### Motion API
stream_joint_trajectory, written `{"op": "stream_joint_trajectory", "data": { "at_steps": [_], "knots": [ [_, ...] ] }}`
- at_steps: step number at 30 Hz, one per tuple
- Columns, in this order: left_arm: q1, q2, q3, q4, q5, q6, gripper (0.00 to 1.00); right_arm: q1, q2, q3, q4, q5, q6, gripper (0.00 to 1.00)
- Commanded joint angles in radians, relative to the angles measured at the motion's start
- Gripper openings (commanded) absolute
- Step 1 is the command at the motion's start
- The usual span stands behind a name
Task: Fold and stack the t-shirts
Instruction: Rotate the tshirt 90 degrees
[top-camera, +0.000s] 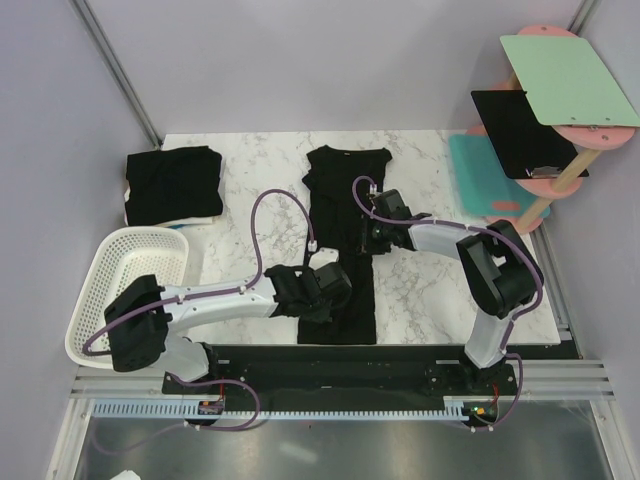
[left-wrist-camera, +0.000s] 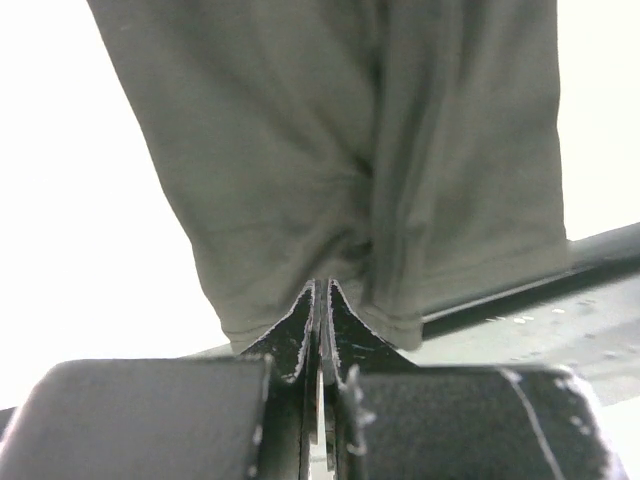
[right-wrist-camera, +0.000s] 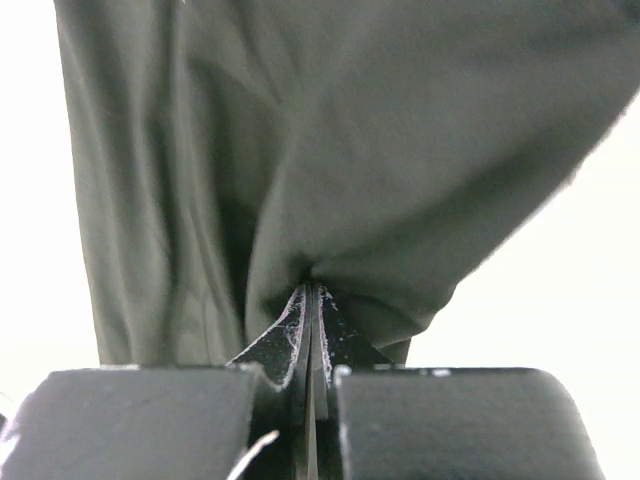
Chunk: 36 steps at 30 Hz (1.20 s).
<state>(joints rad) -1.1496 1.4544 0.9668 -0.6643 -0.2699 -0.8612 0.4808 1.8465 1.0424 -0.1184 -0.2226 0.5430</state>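
1. The left gripper (left-wrist-camera: 320, 292) is clamped shut on cloth. In its wrist view the two dark fingers meet with a pleat of fabric nipped between them, close to a stitched hem (left-wrist-camera: 400, 330) at about four o'clock of the tips.
2. The right gripper (right-wrist-camera: 310, 295) is likewise closed on a bunched fold, and the cloth fans away from its tips toward twelve o'clock.
3. Both hold the long black short-sleeved cotton t-shirt (top-camera: 338, 190). It lies as a narrow strip down the middle of the white marble-patterned table top (top-camera: 260, 170), with the collar at twelve o'clock and the hem at six.
4. From above, the left gripper (top-camera: 328, 285) sits over the strip's lower half on its nine o'clock side. The right gripper (top-camera: 372, 228) is at the three o'clock edge, about midway along.
5. The step in hand looks like doubling the strip over on itself.
   - The two pinches should rise together to the same height, with the cloth taut between them so no slack puckers underneath.
   - The grips are staggered along the strip, so the fold may skew. Squaring the carried edge against the resting edge before lowering would guard against that.
   - Neither gripper should let go until the layer lies flat.
6. A folded black cotton t-shirt (top-camera: 172, 183) rests at ten o'clock on the table, likely the stack to join.
7. A white plastic lattice basket (top-camera: 100, 300) stands at eight o'clock, at the table's edge.
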Motion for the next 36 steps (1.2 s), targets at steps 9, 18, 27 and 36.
{"op": "stream_joint_trajectory", "data": {
  "at_steps": [9, 18, 27, 36],
  "knots": [
    [0.030, 0.023, -0.019, -0.018, -0.092, -0.050, 0.02, 0.002, -0.234, -0.099, -0.184, 0.026, -0.040, 0.00],
    [0.160, 0.040, -0.062, 0.052, -0.032, 0.021, 0.02, 0.054, -0.216, -0.084, -0.156, 0.008, -0.008, 0.00],
    [0.189, 0.136, -0.094, 0.106, 0.014, 0.036, 0.02, 0.117, -0.145, -0.009, -0.156, 0.011, 0.011, 0.00],
    [0.194, 0.164, -0.117, 0.131, 0.018, 0.028, 0.02, 0.166, -0.072, 0.050, -0.155, 0.008, 0.021, 0.00]
  ]
}}
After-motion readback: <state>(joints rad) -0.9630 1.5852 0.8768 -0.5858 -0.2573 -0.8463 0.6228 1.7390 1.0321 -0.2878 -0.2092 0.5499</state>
